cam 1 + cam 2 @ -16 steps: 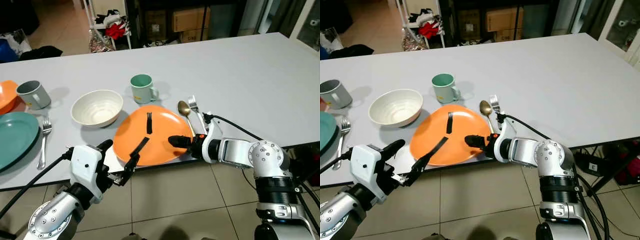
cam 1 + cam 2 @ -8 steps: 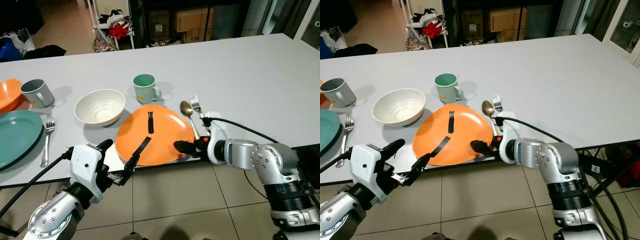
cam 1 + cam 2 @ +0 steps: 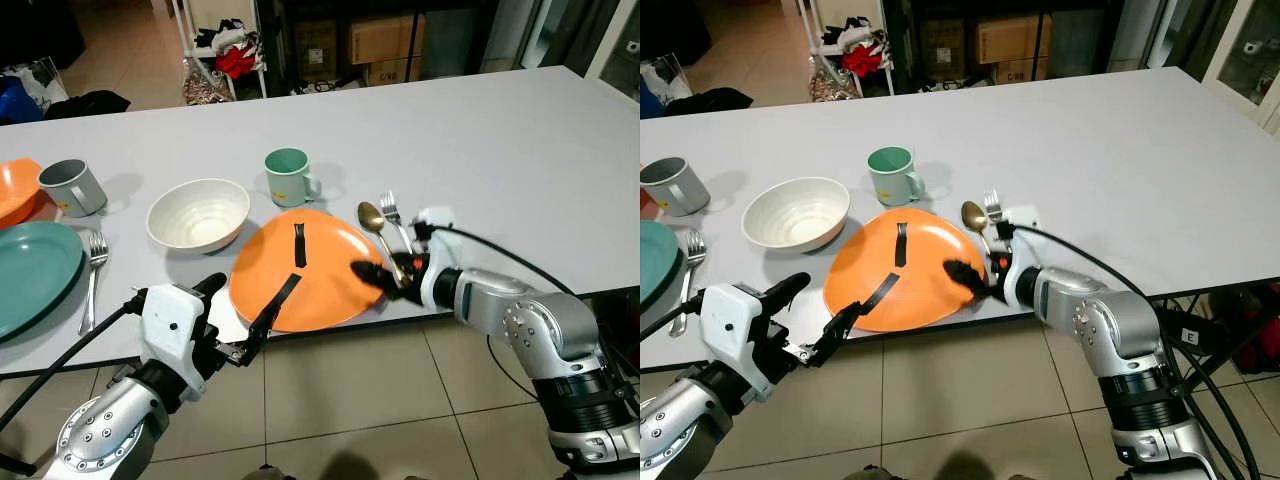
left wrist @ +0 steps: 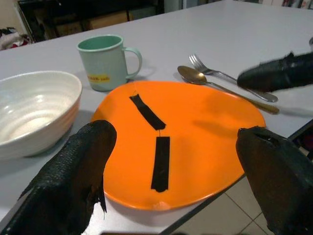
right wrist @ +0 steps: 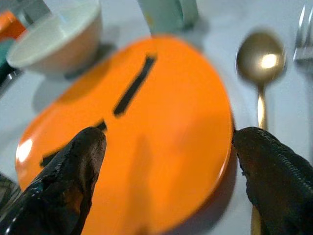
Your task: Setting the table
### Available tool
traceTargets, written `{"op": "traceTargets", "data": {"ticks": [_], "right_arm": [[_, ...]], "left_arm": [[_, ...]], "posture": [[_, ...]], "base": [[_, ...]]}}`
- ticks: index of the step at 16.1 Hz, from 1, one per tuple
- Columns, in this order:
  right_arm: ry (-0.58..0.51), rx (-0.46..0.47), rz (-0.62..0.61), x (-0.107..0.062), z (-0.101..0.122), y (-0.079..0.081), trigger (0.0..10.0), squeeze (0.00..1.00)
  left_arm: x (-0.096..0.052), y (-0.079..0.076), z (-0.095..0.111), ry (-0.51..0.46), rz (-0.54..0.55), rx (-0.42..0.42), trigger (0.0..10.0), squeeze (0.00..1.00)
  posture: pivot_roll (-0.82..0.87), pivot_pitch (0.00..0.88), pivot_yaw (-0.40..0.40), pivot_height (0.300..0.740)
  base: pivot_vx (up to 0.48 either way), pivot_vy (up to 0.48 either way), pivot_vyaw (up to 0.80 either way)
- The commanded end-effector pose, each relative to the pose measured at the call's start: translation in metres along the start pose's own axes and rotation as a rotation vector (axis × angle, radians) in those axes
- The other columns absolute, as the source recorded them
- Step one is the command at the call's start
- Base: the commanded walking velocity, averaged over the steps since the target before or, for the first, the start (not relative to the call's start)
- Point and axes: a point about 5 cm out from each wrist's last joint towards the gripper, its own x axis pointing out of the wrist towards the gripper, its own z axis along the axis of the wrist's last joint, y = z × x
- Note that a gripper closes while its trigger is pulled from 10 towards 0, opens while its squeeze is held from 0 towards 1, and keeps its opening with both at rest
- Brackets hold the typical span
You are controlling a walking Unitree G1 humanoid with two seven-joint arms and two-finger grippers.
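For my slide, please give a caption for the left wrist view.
Open left gripper facing an orange plate, with mint mug, white bowl, spoon and fork behind.

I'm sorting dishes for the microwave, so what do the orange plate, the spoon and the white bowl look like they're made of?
Orange plate: probably glossy plastic or melamine, flat even colour, black tape strips stuck on.
Spoon: metal, gold-toned with a bright glint.
White bowl: looks like glazed ceramic, soft sheen, though melamine is possible.

Silver jointed arms, black cables, black-fingered tools

Grey table (image 3: 480, 130) bearing orange plate (image 3: 330, 275), bowl (image 3: 197, 214), mug (image 3: 288, 177), spoon (image 3: 376, 226), fork (image 3: 395, 218)
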Motion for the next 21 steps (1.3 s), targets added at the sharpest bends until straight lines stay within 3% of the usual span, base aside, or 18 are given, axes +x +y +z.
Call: {"op": "traceTargets", "data": {"ticks": [1, 4, 6, 9, 10, 11, 13, 16, 21], "right_arm": [[-0.061, -0.051, 0.008, -0.004, 0.007, 0.002, 10.0, 1.0], [-0.062, -0.189, 0.069, -0.013, 0.001, 0.008, 10.0, 1.0], [-0.1, -0.232, 0.089, -0.019, 0.002, 0.007, 10.0, 1.0], [-0.137, -0.377, 0.086, -0.034, 0.009, -0.005, 10.0, 0.96], [-0.127, -0.406, 0.103, -0.037, 0.009, -0.005, 10.0, 0.0], [-0.103, -0.444, 0.133, -0.043, 0.007, -0.006, 10.0, 0.0], [-0.073, -0.497, 0.161, -0.048, 0.004, -0.007, 10.0, 0.0], [-0.009, -0.596, 0.234, -0.059, -0.002, -0.006, 10.0, 0.0], [0.038, -0.664, 0.282, -0.066, -0.007, -0.007, 10.0, 0.0]], "left_arm": [[0.0, 0.003, 0.001, 0.002, 0.015, 0.021, 10.0, 0.0], [0.0, 0.0, 0.0, 0.015, -0.016, 0.041, 10.0, 0.0], [0.005, -0.004, -0.001, 0.029, -0.081, 0.07, 10.0, 0.0], [0.036, -0.014, -0.003, 0.032, -0.268, 0.115, 10.0, 0.0], [0.042, -0.019, -0.006, 0.046, -0.33, 0.128, 10.0, 0.0], [0.047, -0.027, -0.009, 0.069, -0.418, 0.133, 10.0, 0.0], [0.053, -0.029, -0.014, 0.102, -0.476, 0.166, 10.0, 0.0], [0.075, -0.013, -0.022, 0.131, -0.416, 0.323, 10.0, 0.0], [0.089, -0.004, -0.022, 0.113, -0.368, 0.378, 10.0, 0.0]], "posture": [[-0.05, 0.0, 0.099, 0.74], [-0.04, 0.0, 0.104, 0.74], [-0.04, 0.0, 0.106, 0.74], [-0.06, 0.0, 0.125, 0.74], [-0.07, 0.0, 0.135, 0.74], [-0.07, 0.0, 0.137, 0.74], [-0.07, 0.0, 0.138, 0.74], [-0.08, 0.0, 0.146, 0.74], [-0.08, 0.0, 0.148, 0.74]], "base": [[0.0, 0.0, 0.0], [0.0, 0.0, 0.0], [0.0, 0.0, 0.0], [0.0, 0.0, 0.0], [0.0, 0.0, 0.0], [0.0, 0.0, 0.0], [0.0, 0.0, 0.0], [0.0, 0.0, 0.0], [0.0, 0.0, 0.0]]}}
